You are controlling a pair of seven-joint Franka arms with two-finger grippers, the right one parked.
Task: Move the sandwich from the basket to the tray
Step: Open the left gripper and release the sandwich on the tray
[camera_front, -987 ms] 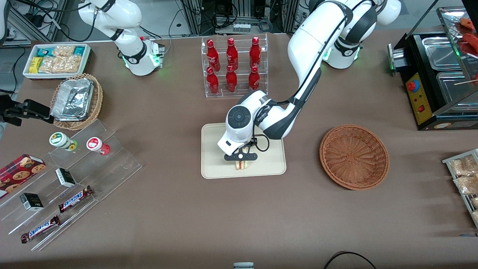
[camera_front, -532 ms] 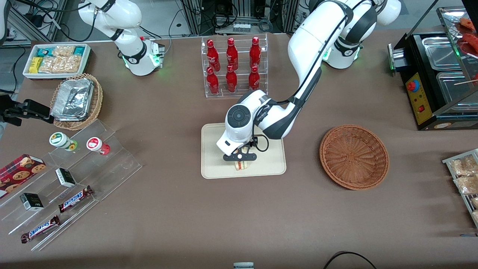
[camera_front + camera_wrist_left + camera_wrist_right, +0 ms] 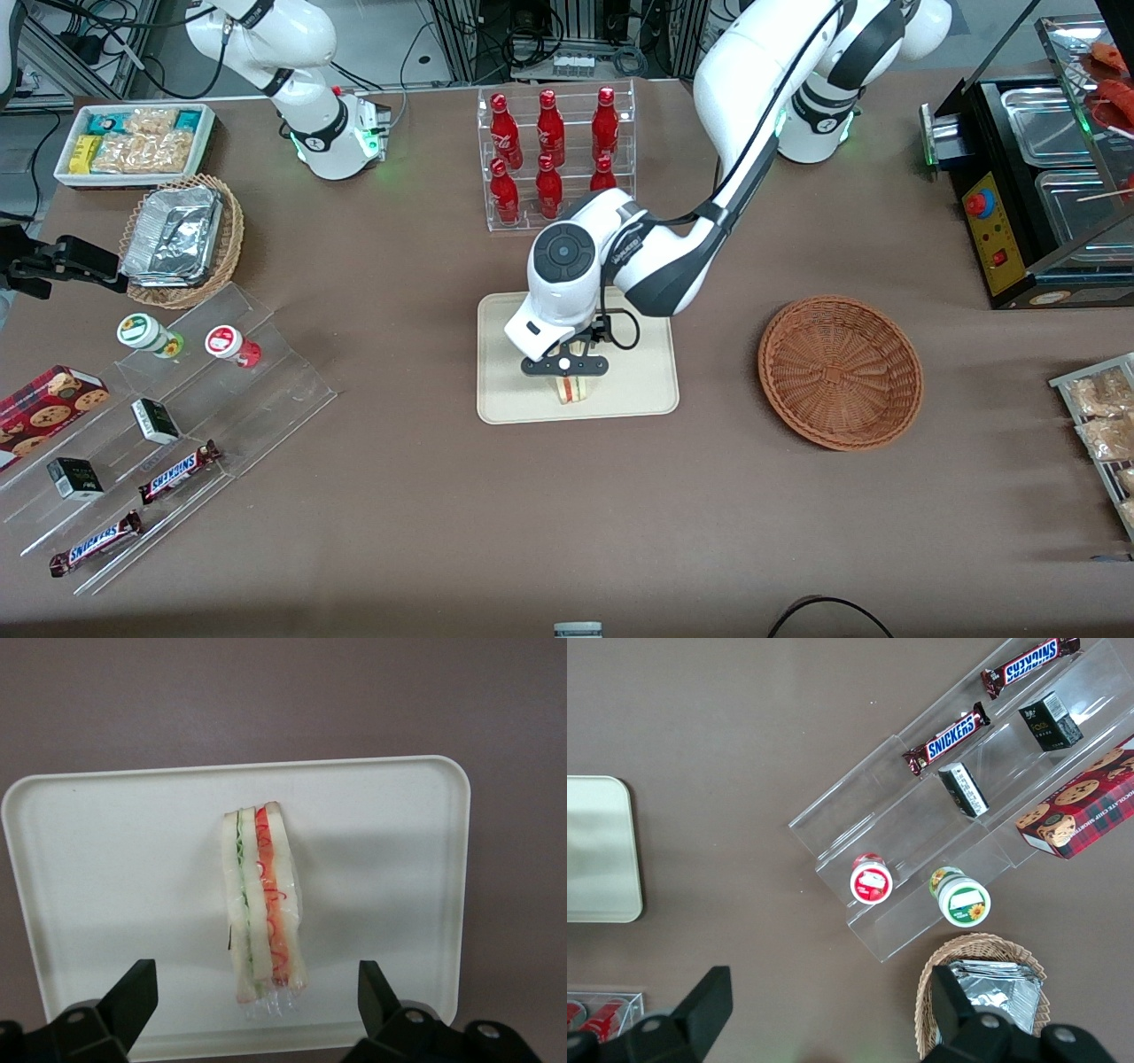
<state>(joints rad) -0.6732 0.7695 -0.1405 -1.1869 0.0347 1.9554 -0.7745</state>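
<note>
The sandwich (image 3: 573,390) is a wrapped wedge of pale bread with red and green filling. It lies on the cream tray (image 3: 509,399) around the tray's middle. It also shows in the left wrist view (image 3: 263,904) lying on the tray (image 3: 115,859). My left gripper (image 3: 564,366) hangs well above the sandwich, open and empty, with its fingers (image 3: 131,997) spread wide on either side of it. The reddish-brown basket (image 3: 840,372) stands empty beside the tray, toward the working arm's end of the table.
A clear rack of red bottles (image 3: 554,155) stands farther from the front camera than the tray. A clear stepped shelf with candy bars and cups (image 3: 168,425) and a tan basket with foil trays (image 3: 182,239) lie toward the parked arm's end. A black food warmer (image 3: 1028,177) stands toward the working arm's end.
My left gripper has risen well off the sandwich. The sandwich stays on the tray.
</note>
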